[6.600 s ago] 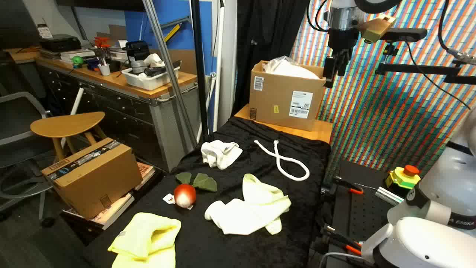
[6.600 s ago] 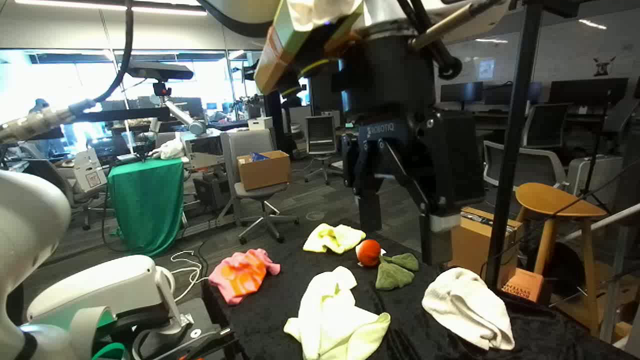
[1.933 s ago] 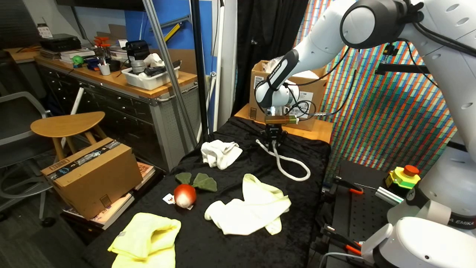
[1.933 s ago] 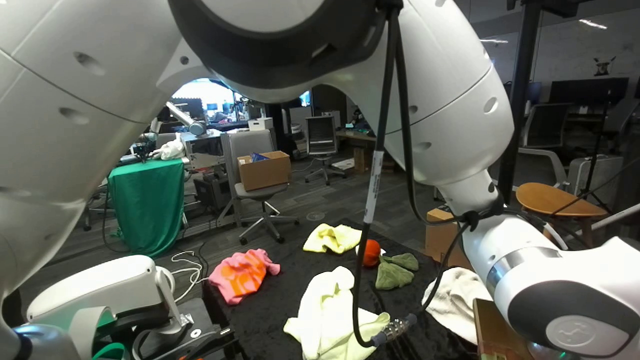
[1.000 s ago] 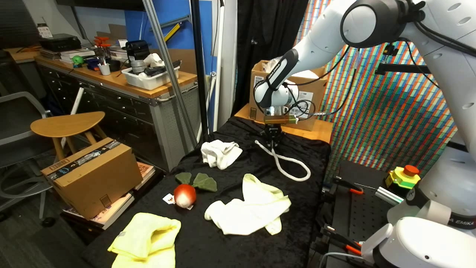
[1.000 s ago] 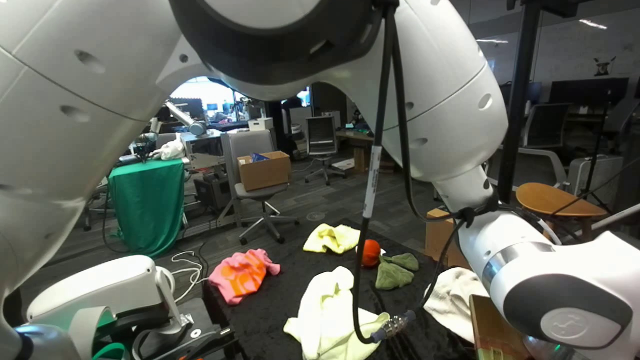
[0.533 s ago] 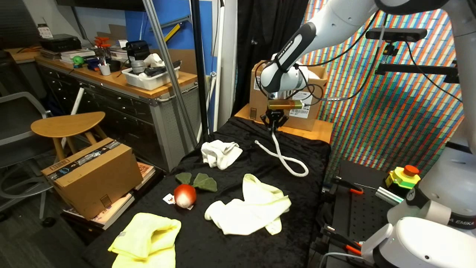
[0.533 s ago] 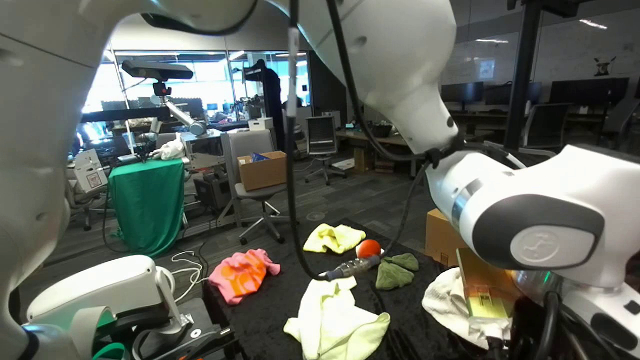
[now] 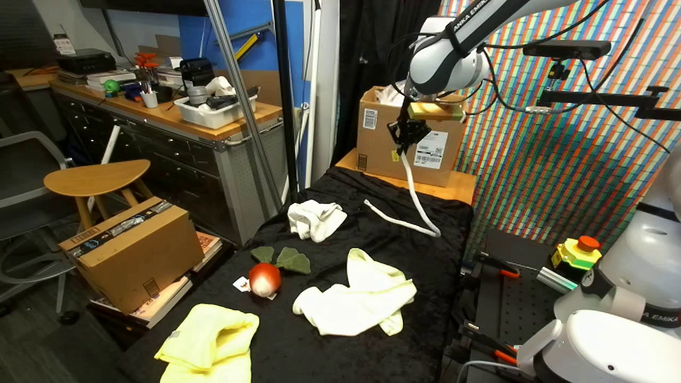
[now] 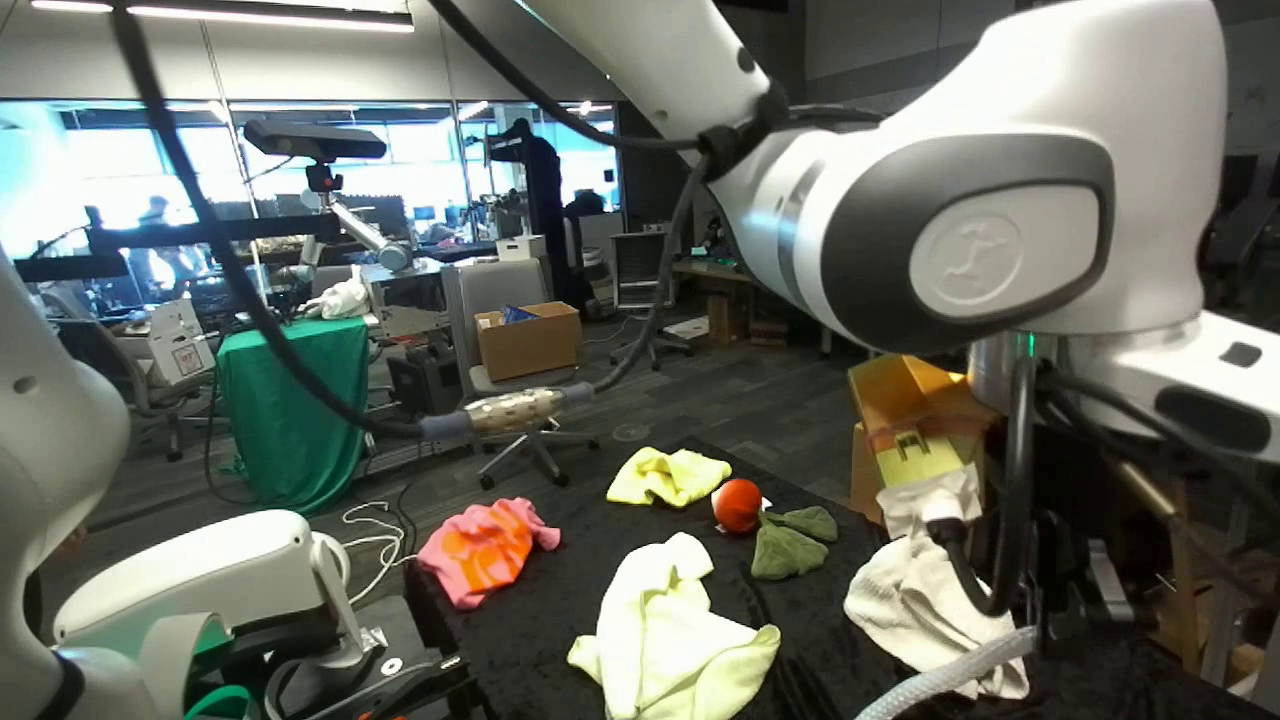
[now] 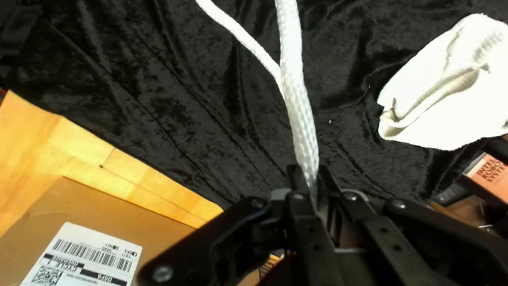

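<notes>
In the wrist view my gripper (image 11: 308, 171) is shut on a white braided rope (image 11: 295, 87), close to its end. In an exterior view the gripper (image 9: 402, 150) hangs above the far part of the black-covered table (image 9: 415, 319). From the fingers the rope (image 9: 413, 191) slants down to the cloth, bends sharply near the table's right side and runs back to a loose end. Part of the rope (image 10: 950, 675) shows at the lower edge of an exterior view, where the arm hides most of the gripper. A crumpled white cloth (image 9: 315, 219) lies nearest the rope.
A big cardboard box (image 9: 383, 143) stands right behind the gripper. On the table lie a pale green cloth (image 9: 356, 306), a yellow cloth (image 9: 210, 340), a red ball (image 9: 264, 280) with green leaves (image 9: 292, 260), and a pink-orange cloth (image 10: 488, 548). A black post (image 9: 285, 96) rises beside the table.
Over the last second my gripper has risen from the tabletop and shifted slightly right, lifting one rope end. The rope's crossed loop has pulled out into a bend. Several seconds ago the gripper was open, away from it.
</notes>
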Controlling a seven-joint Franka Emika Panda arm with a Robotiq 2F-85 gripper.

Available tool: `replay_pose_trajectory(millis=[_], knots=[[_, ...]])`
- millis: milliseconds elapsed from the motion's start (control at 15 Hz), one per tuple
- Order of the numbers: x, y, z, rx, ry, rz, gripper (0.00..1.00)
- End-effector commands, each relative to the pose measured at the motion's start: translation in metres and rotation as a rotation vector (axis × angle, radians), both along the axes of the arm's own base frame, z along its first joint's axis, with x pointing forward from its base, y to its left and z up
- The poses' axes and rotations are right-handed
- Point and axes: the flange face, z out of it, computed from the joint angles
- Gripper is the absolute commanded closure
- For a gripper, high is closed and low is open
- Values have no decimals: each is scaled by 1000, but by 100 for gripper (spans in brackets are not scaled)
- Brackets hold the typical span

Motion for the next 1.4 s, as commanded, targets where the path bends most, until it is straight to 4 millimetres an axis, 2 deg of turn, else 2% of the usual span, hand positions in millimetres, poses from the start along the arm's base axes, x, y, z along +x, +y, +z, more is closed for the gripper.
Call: replay_pose_trajectory(millis=[0,400,533,733,1000,1200,1333], knots=[[-30,26,50,-77,-21,105,92],[-58,80,143,-183,-15,265,92],[-67,100,170,-187,-11,310,92],[-82,129,200,-198,2,403,92],[-103,174,228,-237,14,535,92],[-115,216,240,-263,6,648,92],[-121,248,241,-275,15,734,92]])
